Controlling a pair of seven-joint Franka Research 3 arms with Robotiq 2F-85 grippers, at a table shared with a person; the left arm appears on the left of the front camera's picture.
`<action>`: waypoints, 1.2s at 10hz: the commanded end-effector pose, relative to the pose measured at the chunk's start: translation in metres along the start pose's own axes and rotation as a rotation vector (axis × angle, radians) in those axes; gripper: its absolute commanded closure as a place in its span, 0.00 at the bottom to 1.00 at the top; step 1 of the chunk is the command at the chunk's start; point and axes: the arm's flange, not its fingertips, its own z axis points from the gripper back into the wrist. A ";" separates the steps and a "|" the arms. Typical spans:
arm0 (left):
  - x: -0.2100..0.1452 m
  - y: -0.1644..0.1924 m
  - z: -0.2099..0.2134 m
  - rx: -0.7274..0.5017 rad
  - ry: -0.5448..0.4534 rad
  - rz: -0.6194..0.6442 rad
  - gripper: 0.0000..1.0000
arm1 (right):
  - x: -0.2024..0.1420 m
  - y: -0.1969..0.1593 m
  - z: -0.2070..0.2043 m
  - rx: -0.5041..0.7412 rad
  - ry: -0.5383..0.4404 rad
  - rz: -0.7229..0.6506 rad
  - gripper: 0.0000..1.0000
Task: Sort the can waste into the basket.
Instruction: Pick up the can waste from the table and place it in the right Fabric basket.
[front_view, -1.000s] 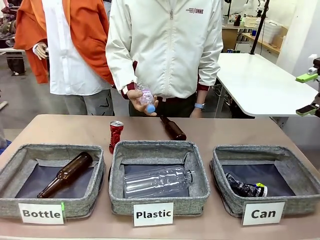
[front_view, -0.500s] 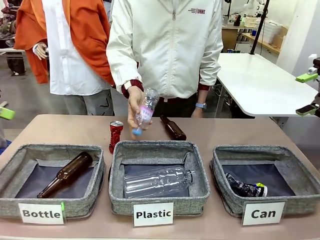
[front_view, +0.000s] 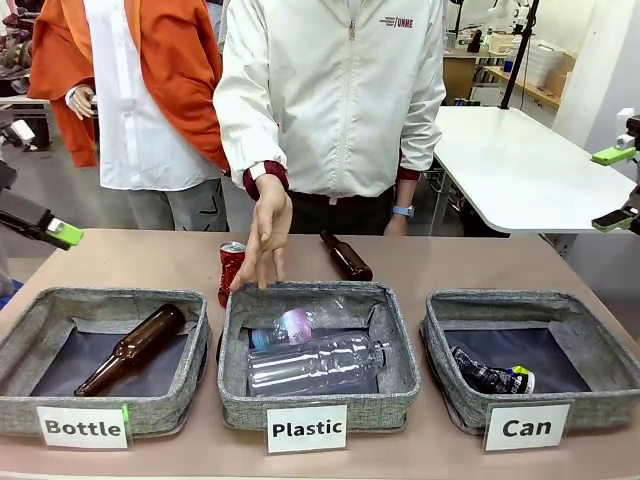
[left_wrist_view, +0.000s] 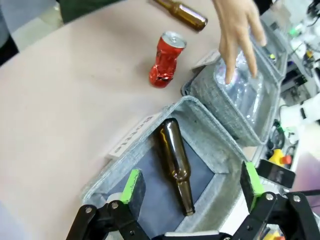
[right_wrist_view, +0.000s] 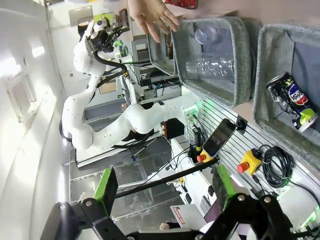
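Note:
A crushed red can (front_view: 232, 270) with a silver top stands on the table behind the gap between the Bottle and Plastic baskets; from the left wrist it shows as the red can (left_wrist_view: 166, 60). A dark printed can (front_view: 490, 378) lies in the grey basket (front_view: 530, 300) labelled "Can", and the right wrist view shows this dark can (right_wrist_view: 292, 102) against the basket wall (right_wrist_view: 262, 90). My left gripper (front_view: 40, 185) hangs open at the far left, above the Bottle basket (left_wrist_view: 150, 120); in its own view the left gripper (left_wrist_view: 191, 182) holds nothing. My right gripper (front_view: 612, 188) stands open at the far right edge, and the right gripper (right_wrist_view: 164, 187) is empty.
A person's hand (front_view: 265, 235) hovers over the back rim of the Plastic basket (front_view: 400, 340), which holds two clear bottles (front_view: 310, 360). One brown bottle (front_view: 130, 350) lies in the Bottle basket (front_view: 30, 320). Another brown bottle (front_view: 346, 256) lies on the table behind the baskets.
The person has dropped the small plastic bottle into the Plastic basket and the hand is now empty. My left gripper has come into view at the left edge. The right gripper has not moved.

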 end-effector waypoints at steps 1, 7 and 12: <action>-0.016 0.000 0.030 -0.014 -0.050 0.055 0.02 | -0.001 0.001 0.004 -0.008 0.015 0.018 0.00; -0.003 -0.024 -0.016 -0.013 -0.094 -0.225 0.02 | -0.001 0.001 0.004 -0.008 0.015 0.018 0.00; 0.038 -0.006 -0.106 -0.114 -0.152 -0.549 0.02 | -0.001 0.001 0.004 -0.008 0.015 0.018 0.00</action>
